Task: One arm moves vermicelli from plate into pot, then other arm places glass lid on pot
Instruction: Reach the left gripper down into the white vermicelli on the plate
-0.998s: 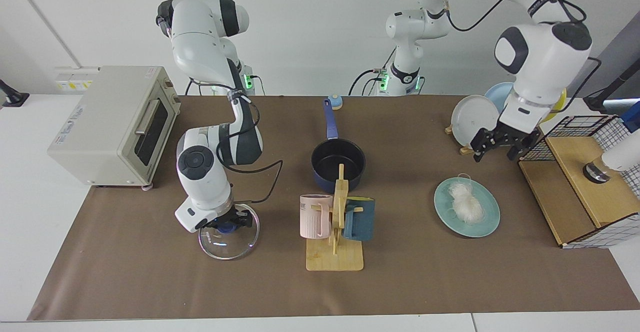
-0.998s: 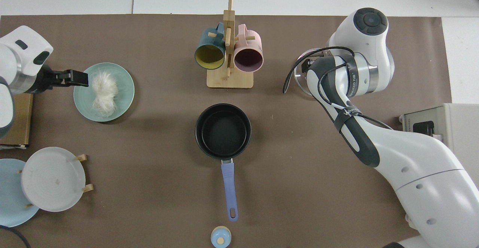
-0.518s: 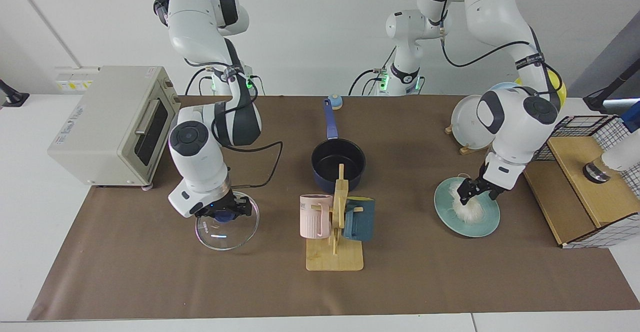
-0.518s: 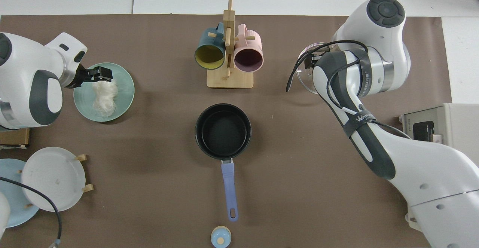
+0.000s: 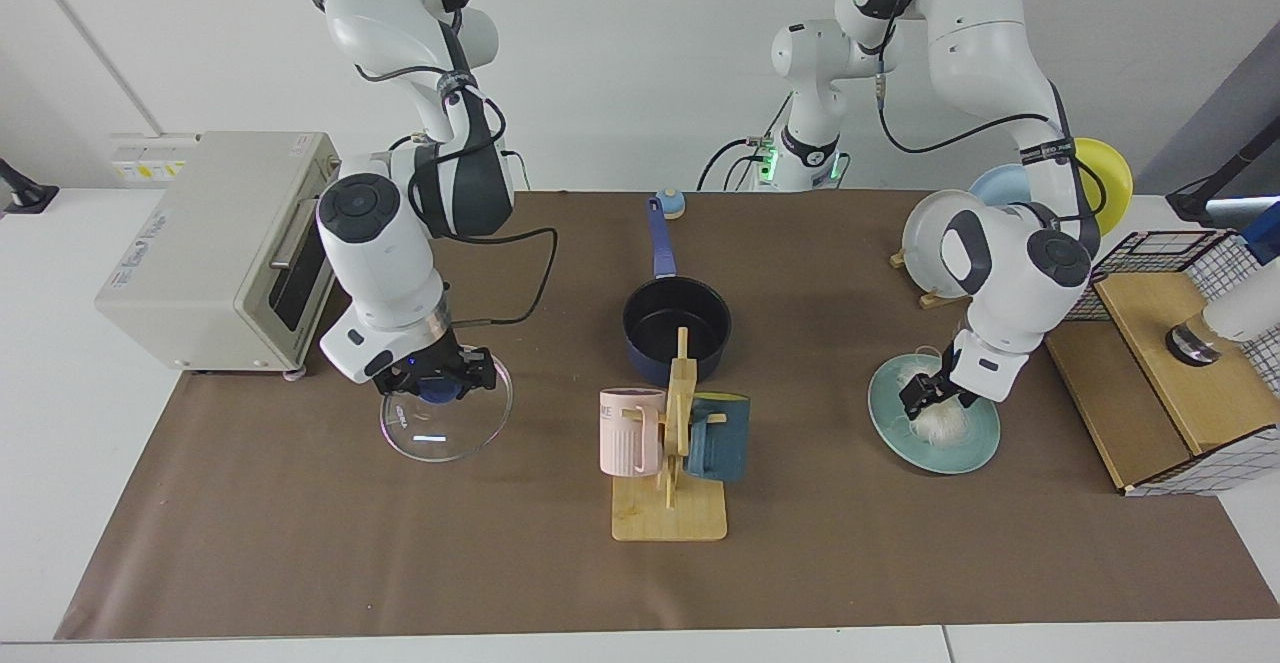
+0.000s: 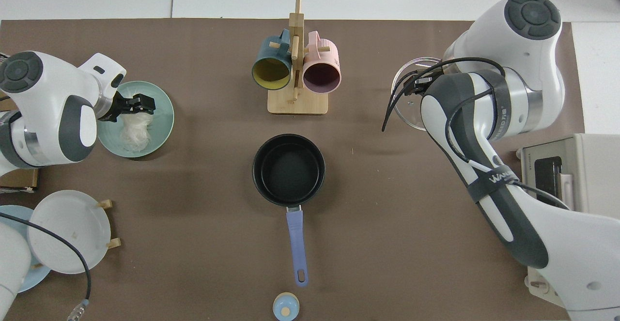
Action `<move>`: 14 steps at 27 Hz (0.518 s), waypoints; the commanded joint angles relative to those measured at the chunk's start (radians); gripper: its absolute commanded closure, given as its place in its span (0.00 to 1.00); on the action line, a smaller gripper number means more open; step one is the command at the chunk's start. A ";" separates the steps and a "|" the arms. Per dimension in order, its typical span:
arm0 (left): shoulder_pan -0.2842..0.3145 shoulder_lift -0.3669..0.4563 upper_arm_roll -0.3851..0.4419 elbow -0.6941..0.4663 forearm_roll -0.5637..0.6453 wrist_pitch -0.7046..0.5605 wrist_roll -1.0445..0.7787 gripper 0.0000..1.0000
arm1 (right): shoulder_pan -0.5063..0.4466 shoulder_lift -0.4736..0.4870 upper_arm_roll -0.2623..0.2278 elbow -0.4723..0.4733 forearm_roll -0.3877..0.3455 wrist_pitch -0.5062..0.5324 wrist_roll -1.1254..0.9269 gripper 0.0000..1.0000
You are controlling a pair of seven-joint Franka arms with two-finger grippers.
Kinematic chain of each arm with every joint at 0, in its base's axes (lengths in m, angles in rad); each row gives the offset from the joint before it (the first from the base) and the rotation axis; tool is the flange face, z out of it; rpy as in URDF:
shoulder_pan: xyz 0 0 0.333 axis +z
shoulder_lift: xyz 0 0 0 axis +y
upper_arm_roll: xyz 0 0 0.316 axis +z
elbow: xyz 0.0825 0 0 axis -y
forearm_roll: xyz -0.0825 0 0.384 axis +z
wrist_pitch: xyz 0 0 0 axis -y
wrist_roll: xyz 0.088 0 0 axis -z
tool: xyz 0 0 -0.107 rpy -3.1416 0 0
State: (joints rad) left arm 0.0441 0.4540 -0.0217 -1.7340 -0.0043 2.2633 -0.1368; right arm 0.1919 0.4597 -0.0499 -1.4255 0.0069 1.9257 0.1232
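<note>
The left gripper [image 5: 935,395] is low over the green plate [image 5: 975,448], and its fingers are open at the top of the vermicelli [image 5: 940,425]. The white clump lies on the plate, on the side toward the robots. In the top view the same gripper [image 6: 144,106] sits at the upper edge of the vermicelli [image 6: 133,131], inside the rim of the plate [image 6: 164,117].

The right gripper [image 5: 438,383] is clamped on the blue knob of the glass lid [image 5: 445,430]. The lid hangs tilted above the brown table cover [image 5: 300,543], close to the toaster oven [image 5: 220,243]. From the top, only part of the lid [image 6: 409,110] shows beside the arm.

The pot [image 5: 676,328] stands in the middle of the table with nothing inside, its long handle pointing toward the robots. It is well apart from both the plate and the lid. Just in front of it stands a wooden mug rack [image 5: 672,483] with a pink mug [image 5: 630,431] and a dark teal mug [image 5: 720,435].
</note>
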 commanded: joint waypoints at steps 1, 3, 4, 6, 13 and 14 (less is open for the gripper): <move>-0.009 0.015 0.002 -0.016 -0.019 0.047 -0.027 0.00 | -0.003 -0.125 0.001 -0.127 0.013 0.001 -0.048 1.00; -0.010 0.017 0.002 -0.016 -0.019 0.048 -0.024 0.00 | -0.003 -0.147 0.001 -0.138 0.013 -0.014 -0.065 1.00; -0.009 0.018 0.000 -0.016 -0.019 0.048 -0.020 0.00 | -0.003 -0.156 0.001 -0.139 0.013 -0.031 -0.066 1.00; -0.010 0.017 -0.001 -0.015 -0.017 0.045 -0.017 0.22 | -0.006 -0.177 -0.001 -0.141 0.013 -0.068 -0.070 1.00; -0.015 0.017 -0.004 0.004 -0.010 -0.019 -0.017 1.00 | -0.019 -0.251 -0.004 -0.150 0.013 -0.172 -0.108 1.00; -0.015 0.017 -0.004 0.019 -0.006 -0.034 -0.015 1.00 | -0.019 -0.265 -0.005 -0.157 0.015 -0.181 -0.111 1.00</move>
State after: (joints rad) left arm 0.0387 0.4755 -0.0307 -1.7384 -0.0044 2.2776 -0.1521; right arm 0.1880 0.2786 -0.0558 -1.5269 0.0069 1.7850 0.0694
